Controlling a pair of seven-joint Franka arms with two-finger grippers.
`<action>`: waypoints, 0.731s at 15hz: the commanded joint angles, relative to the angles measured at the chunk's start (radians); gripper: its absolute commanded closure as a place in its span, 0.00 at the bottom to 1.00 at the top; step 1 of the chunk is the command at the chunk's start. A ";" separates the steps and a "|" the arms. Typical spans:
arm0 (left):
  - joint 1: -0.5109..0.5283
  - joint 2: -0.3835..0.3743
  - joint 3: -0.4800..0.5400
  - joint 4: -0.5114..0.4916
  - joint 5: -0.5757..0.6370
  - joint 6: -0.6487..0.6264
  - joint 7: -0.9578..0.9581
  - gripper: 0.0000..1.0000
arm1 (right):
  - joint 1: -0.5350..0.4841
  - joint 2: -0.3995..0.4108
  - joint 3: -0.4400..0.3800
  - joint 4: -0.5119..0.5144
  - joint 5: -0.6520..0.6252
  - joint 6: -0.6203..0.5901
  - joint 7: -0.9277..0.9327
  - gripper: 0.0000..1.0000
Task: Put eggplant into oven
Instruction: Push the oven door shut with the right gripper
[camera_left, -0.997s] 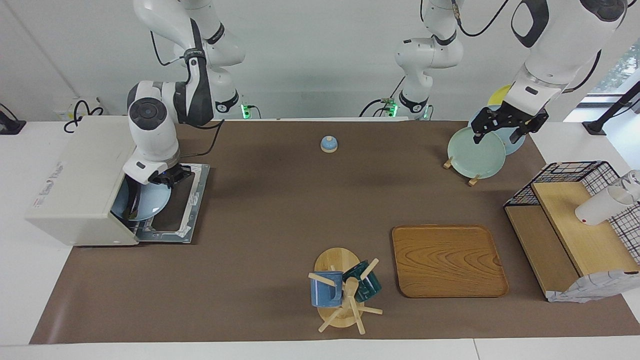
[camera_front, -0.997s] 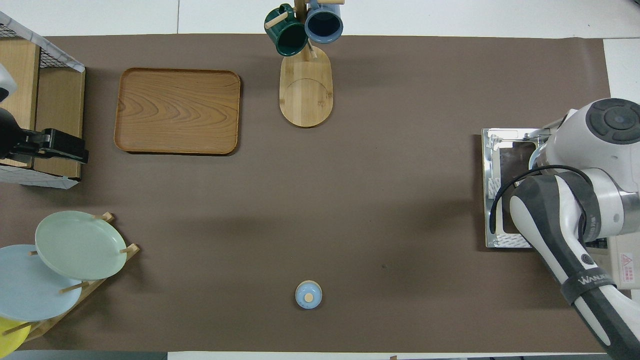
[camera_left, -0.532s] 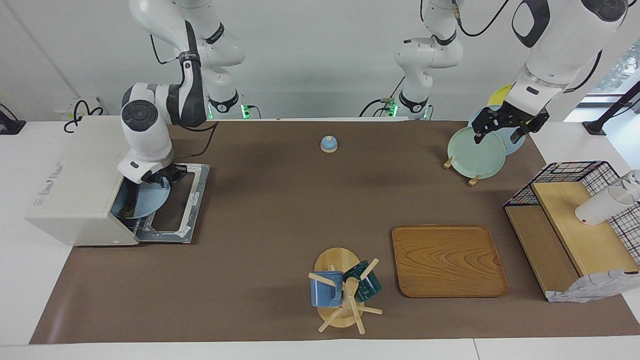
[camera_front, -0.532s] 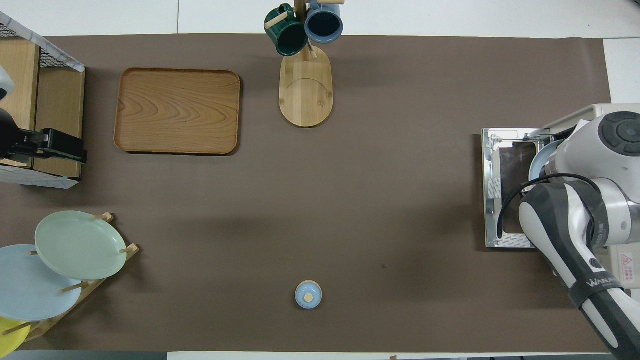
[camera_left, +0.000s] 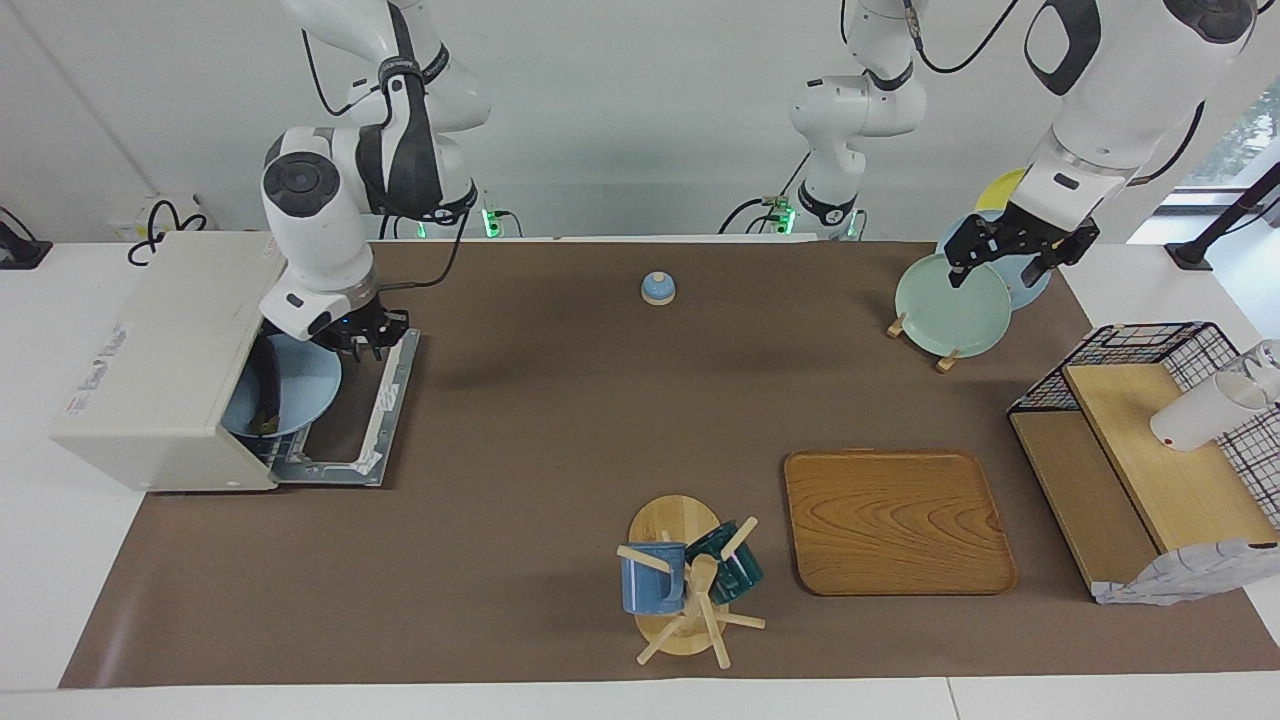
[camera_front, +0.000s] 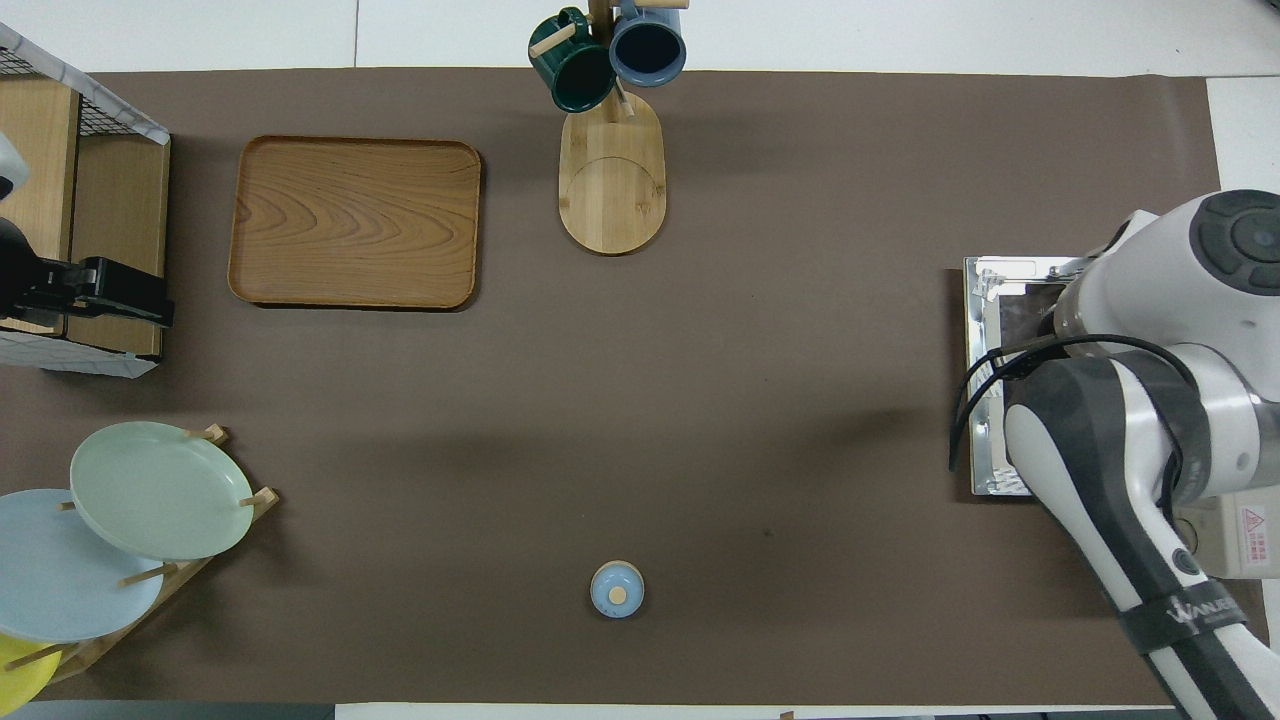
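Inside the boxy off-white oven (camera_left: 160, 365), the slim dark eggplant (camera_left: 262, 388) lay on a pale blue plate (camera_left: 300, 385). The right pincer (camera_left: 366, 338) hung over the lowered door (camera_left: 375, 420); I cannot tell its state. The left pincer (camera_left: 1010, 250) waited released over the table.

White arms, black cables, claws

A broad white table (camera_left: 40, 560) carries a flat brown mat (camera_left: 520, 440) over most of its top. A plain white wall (camera_left: 620, 110) rises along the table's robot end, and a bright window (camera_left: 1235, 140) shows at that wall's corner.
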 joint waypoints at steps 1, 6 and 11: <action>0.004 -0.004 -0.002 0.008 -0.006 -0.022 -0.004 0.00 | 0.046 0.040 0.001 -0.059 0.014 0.126 0.099 1.00; 0.004 -0.004 -0.002 0.008 -0.006 -0.022 -0.004 0.00 | 0.034 0.103 0.001 -0.126 0.014 0.271 0.104 1.00; 0.004 -0.004 -0.002 0.008 -0.006 -0.022 -0.004 0.00 | 0.028 0.152 0.000 -0.129 0.005 0.273 0.106 1.00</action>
